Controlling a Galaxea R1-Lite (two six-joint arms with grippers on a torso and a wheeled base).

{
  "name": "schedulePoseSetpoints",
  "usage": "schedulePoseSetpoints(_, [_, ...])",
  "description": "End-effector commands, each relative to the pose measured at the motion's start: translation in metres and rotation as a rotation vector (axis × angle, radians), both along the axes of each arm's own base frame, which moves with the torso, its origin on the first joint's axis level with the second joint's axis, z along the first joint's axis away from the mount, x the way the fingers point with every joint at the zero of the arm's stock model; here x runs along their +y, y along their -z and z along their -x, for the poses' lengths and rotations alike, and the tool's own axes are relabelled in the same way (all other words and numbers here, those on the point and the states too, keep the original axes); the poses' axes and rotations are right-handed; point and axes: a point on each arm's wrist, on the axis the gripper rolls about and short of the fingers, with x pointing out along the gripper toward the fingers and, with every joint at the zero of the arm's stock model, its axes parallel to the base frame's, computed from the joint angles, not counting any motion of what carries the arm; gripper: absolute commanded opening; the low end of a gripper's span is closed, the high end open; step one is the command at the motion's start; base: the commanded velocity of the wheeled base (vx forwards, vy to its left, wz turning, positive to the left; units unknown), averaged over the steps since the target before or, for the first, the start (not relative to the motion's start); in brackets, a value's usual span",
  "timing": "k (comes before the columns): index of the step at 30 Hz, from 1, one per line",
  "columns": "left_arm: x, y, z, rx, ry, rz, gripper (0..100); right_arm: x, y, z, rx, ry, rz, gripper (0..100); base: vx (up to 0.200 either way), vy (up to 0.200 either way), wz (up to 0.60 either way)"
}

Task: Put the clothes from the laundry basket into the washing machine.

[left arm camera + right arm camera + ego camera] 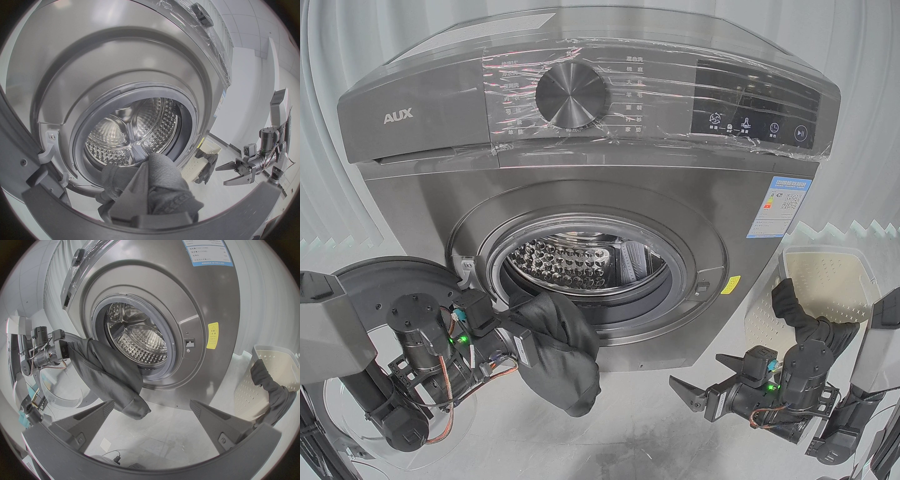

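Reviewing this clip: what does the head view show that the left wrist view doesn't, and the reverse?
Head view adds the dial and touch panel front-on. Left wrist view adds the back wall of the drum and ceiling tiles. Both share the dark garment clamped in the left gripper at the drum's mouth, the open right gripper, and the laundry basket with a dark cloth draped over its rim.

The pale grey tiled floor [650,431] carries the silver washing machine [581,181], which stands squarely on it. The white perforated laundry basket [831,275] sits on the floor just beside the machine's right front corner. A small pale patch [105,444] lies on the tiles before the machine.
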Motion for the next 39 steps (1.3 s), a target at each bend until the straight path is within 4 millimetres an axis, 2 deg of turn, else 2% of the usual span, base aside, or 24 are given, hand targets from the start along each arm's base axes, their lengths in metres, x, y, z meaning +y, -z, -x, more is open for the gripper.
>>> schedulePoseSetpoints(1, [-0.004,0.001,-0.001,0.001,0.011,0.001,0,0.002,-0.005,0.001,-0.018,-0.007,-0.013,100,0.000,0.000,0.00])
schedulePoseSetpoints(2, [-0.004,0.001,-0.001,0.001,0.011,0.001,0,0.002,-0.005,0.001,-0.018,-0.007,-0.013,100,0.000,0.000,0.00])
schedulePoseSetpoints(3, [-0.016,0.004,-0.009,-0.008,0.029,0.004,0,0.001,-0.008,0.001,-0.028,-0.009,-0.020,100,0.000,0.000,0.00])
schedulePoseSetpoints(4, [-0.020,0.009,-0.015,-0.004,0.034,-0.001,0,0.002,-0.008,0.001,-0.028,-0.008,-0.022,100,0.000,0.000,0.00])
schedulePoseSetpoints(9, [-0.033,0.015,-0.037,-0.016,0.055,0.025,0,0.001,-0.009,0.001,-0.032,-0.007,-0.025,100,0.000,0.000,0.00])
schedulePoseSetpoints(12, [-0.048,0.024,-0.061,-0.032,0.078,0.055,0,0.002,-0.009,0.001,-0.031,-0.009,-0.023,100,0.000,0.000,0.00])
schedulePoseSetpoints(14, [-0.053,0.029,-0.069,-0.039,0.072,0.058,0,0.001,-0.009,0.001,-0.031,-0.009,-0.024,100,0.000,0.000,0.00])
schedulePoseSetpoints(16, [-0.069,0.039,-0.089,-0.062,0.045,0.077,0,0.001,-0.009,0.001,-0.033,-0.009,-0.026,100,0.000,0.000,0.00])
schedulePoseSetpoints(18, [-0.071,0.042,-0.093,-0.066,0.034,0.079,0,0.001,-0.010,0.001,-0.035,-0.007,-0.027,100,0.000,0.000,0.00])
schedulePoseSetpoints(19, [-0.083,0.048,-0.107,-0.091,-0.004,0.102,0,0.000,-0.012,0.002,-0.042,-0.005,-0.035,100,0.000,0.000,0.00])
schedulePoseSetpoints(24, [-0.091,0.053,-0.123,-0.111,-0.018,0.119,0,-0.001,-0.013,0.001,-0.044,-0.002,-0.037,100,0.000,0.000,0.00])
schedulePoseSetpoints(26, [-0.095,0.056,-0.141,-0.102,-0.032,0.111,0,-0.002,-0.013,0.000,-0.043,-0.002,-0.038,100,0.000,0.000,0.00])
schedulePoseSetpoints(28, [-0.094,0.055,-0.146,-0.102,-0.040,0.111,0,-0.002,-0.013,0.000,-0.043,-0.002,-0.038,100,0.000,0.000,0.00])
schedulePoseSetpoints(31, [-0.096,0.044,-0.171,-0.133,-0.064,0.128,0,-0.003,-0.014,0.000,-0.044,0.001,-0.039,100,0.000,0.000,0.00])
schedulePoseSetpoints(32, [-0.096,0.044,-0.171,-0.133,-0.064,0.128,0,-0.003,-0.014,0.000,-0.044,0.001,-0.039,100,0.000,0.000,0.00])
schedulePoseSetpoints(33, [-0.098,0.037,-0.183,-0.148,-0.071,0.137,0,-0.003,-0.013,0.000,-0.042,0.001,-0.037,100,0.000,0.000,0.00])
schedulePoseSetpoints(34, [-0.098,0.037,-0.183,-0.148,-0.071,0.137,0,-0.003,-0.013,0.000,-0.042,0.001,-0.037,100,0.000,0.000,0.00])
schedulePoseSetpoints(35, [-0.102,0.032,-0.191,-0.159,-0.074,0.145,0,-0.003,-0.012,0.001,-0.039,0.000,-0.034,100,0.000,0.000,0.00])
schedulePoseSetpoints(39, [-0.103,0.030,-0.207,-0.163,-0.109,0.147,0,-0.002,-0.012,0.001,-0.040,-0.004,-0.034,100,0.000,0.000,0.00])
